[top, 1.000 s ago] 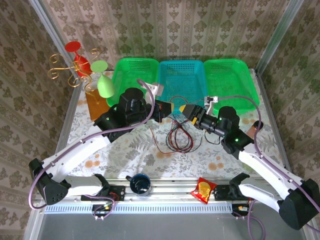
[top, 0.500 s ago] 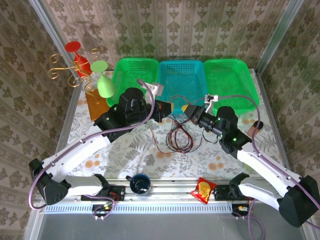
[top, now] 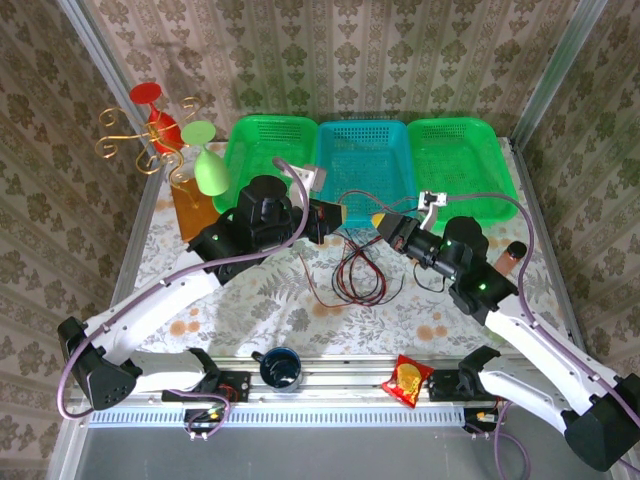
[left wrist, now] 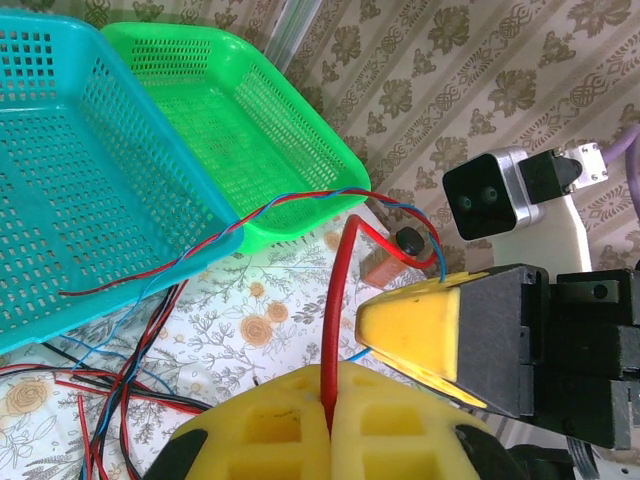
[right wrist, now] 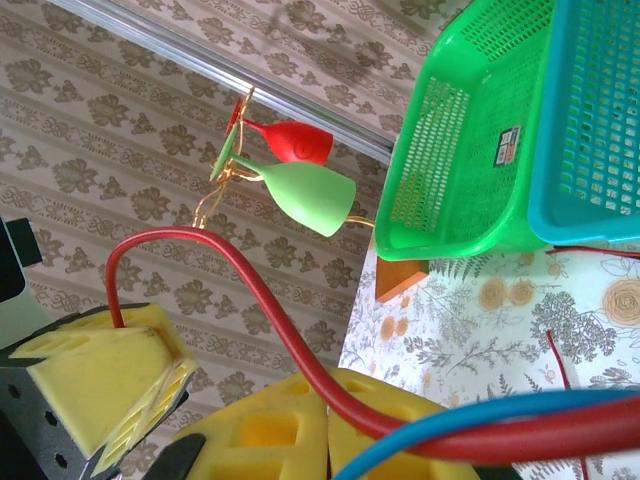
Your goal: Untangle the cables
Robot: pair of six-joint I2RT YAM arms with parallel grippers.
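- My left fingers (left wrist: 265, 430) are pinched shut on the red cable (left wrist: 337, 300), which runs straight up out of them.
- My right fingers (right wrist: 250, 425) look clamped on a blue cable (right wrist: 480, 412), just beside the left ones.
- The loose cables (top: 360, 280) sag to the table (top: 250, 300) below both sets of fingers; the arms meet tip to tip.

Baskets: three along the far edge. Green basket (top: 262, 145) left, blue basket (top: 365, 150) middle, second green basket (top: 462, 150) right.
Goblets: two, red goblet (top: 152, 108) and green goblet (top: 208, 165), far left.
Mug (top: 281, 367): one, near edge.
Snack packet (top: 408, 380): one, near edge.
Cables (top: 360, 280): red, black and blue strands tangled; count unclear.
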